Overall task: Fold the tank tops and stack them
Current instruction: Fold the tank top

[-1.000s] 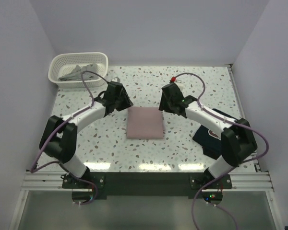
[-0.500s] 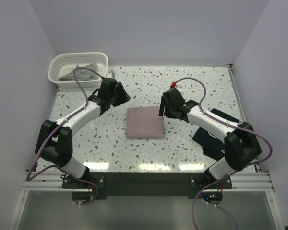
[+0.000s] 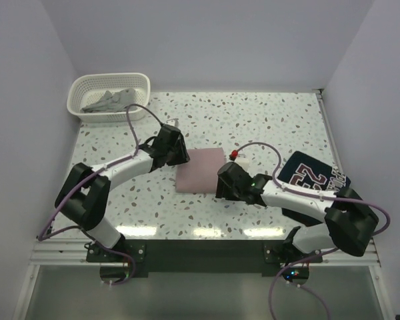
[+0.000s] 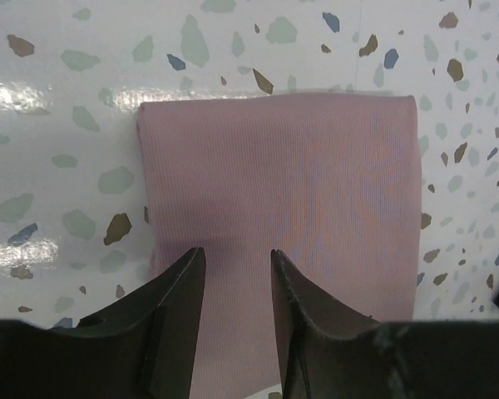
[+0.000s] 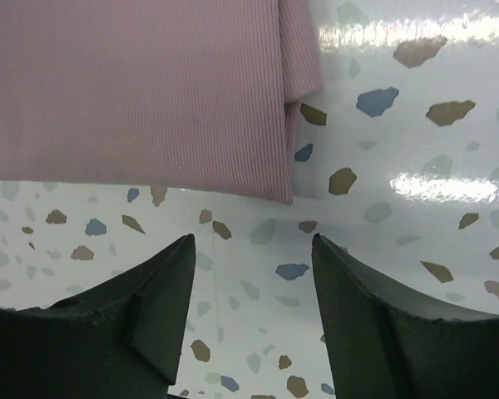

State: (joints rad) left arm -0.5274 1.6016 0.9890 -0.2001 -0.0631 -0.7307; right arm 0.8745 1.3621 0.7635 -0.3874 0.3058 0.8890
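Pink tank top point(image 3: 200, 170) lies flat on the speckled tabletop point(image 3: 267, 120), folded into a neat ribbed rectangle with a doubled layer showing at one corner. I see my left fingers point(image 4: 179, 324) parted a little over its nearest edge, gripping nothing. My right fingers point(image 5: 150, 316) are spread wide over bare tabletop just short of that corner.

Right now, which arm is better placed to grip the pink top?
Left. The left gripper, open, hangs over the pink top at its edge. The right gripper, also open, is over the table, just short of the cloth's corner.
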